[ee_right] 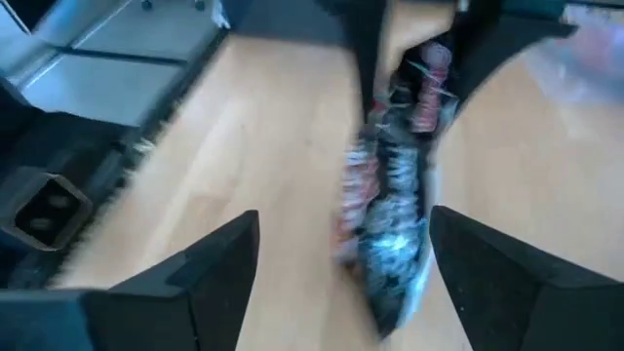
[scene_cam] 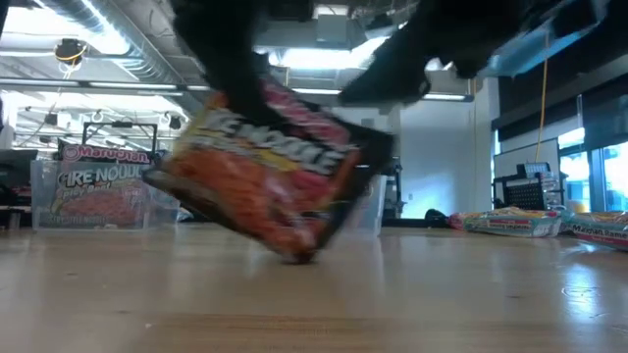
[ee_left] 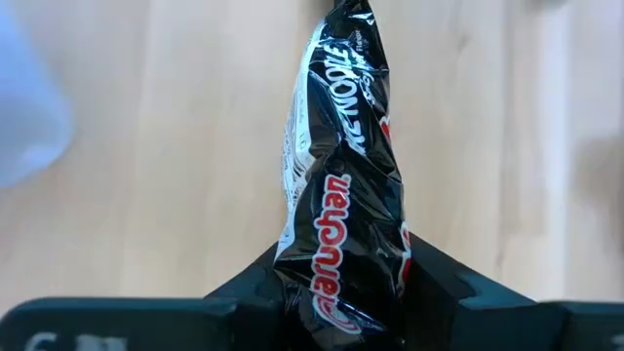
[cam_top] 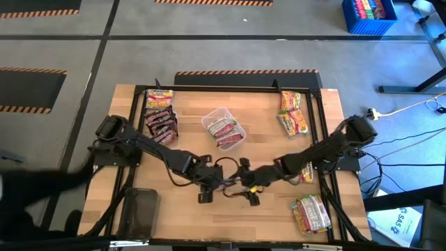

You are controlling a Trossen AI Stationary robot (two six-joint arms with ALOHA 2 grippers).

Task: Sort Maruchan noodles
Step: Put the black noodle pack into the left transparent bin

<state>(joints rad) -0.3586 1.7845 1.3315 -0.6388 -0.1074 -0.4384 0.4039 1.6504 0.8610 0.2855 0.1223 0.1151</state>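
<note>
Left wrist: left hand point(ee_left: 341, 302) clamps packet point(ee_left: 341, 185) | right wrist: right hand point(ee_right: 341, 263) spread

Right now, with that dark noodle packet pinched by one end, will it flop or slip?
The dark noodle packet probably stays fairly stiff: it sticks straight out from the left gripper. Its glossy, crinkled wrapper looks slippery. The right gripper stands open around it.

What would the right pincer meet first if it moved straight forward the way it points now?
Most likely the dark noodle packet, which hangs right ahead between the right pincer's open fingers. The left pincer grips that packet's other end, so it would come next. Depth is hard to judge.
</note>
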